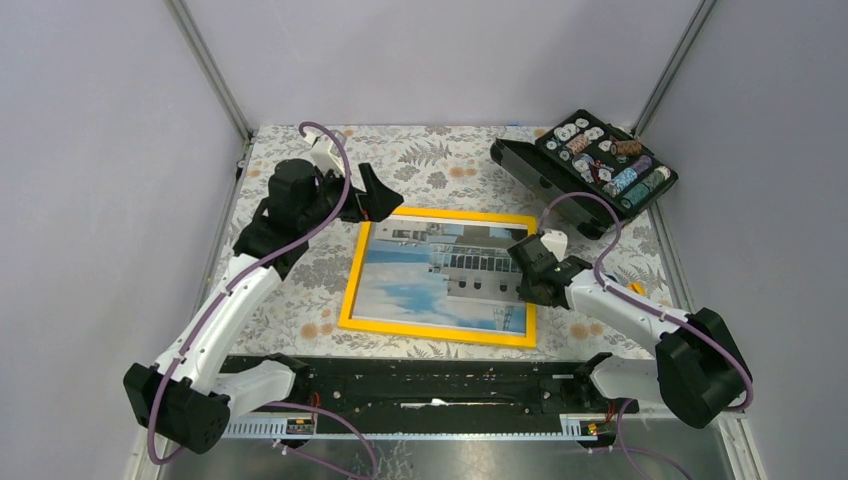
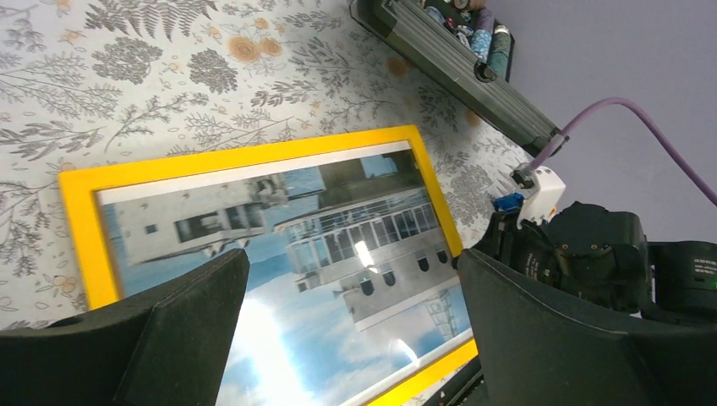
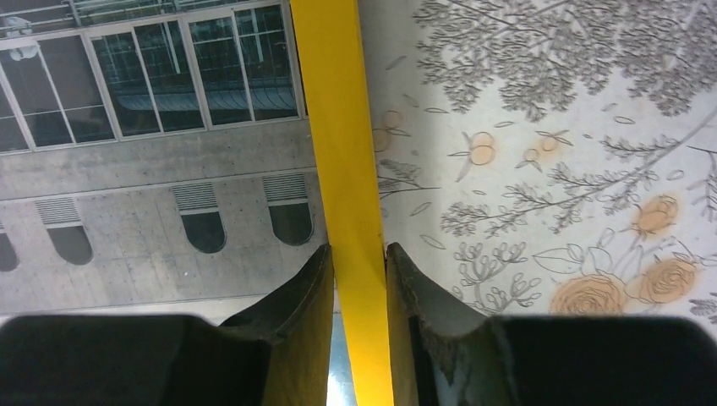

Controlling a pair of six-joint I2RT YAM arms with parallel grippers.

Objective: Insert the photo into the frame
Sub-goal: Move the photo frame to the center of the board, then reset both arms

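Observation:
The photo [image 1: 440,275], blue sky and a white building, lies flat inside the orange-yellow frame [image 1: 430,332] at the middle of the table. My right gripper [image 1: 528,272] sits low at the frame's right side. In the right wrist view its fingers [image 3: 359,249] straddle the yellow bar [image 3: 338,127], one finger over the photo [image 3: 152,169], the other over the tablecloth, both pressed against the bar. My left gripper [image 1: 385,200] hovers above the frame's far left corner, wide open and empty [image 2: 351,262], looking down on the photo [image 2: 279,211] and frame [image 2: 237,156].
An open black case [image 1: 600,165] of small round parts stands at the far right, its side visible in the left wrist view [image 2: 457,63]. A black rail [image 1: 420,380] runs along the near edge. Grey walls close in on both sides.

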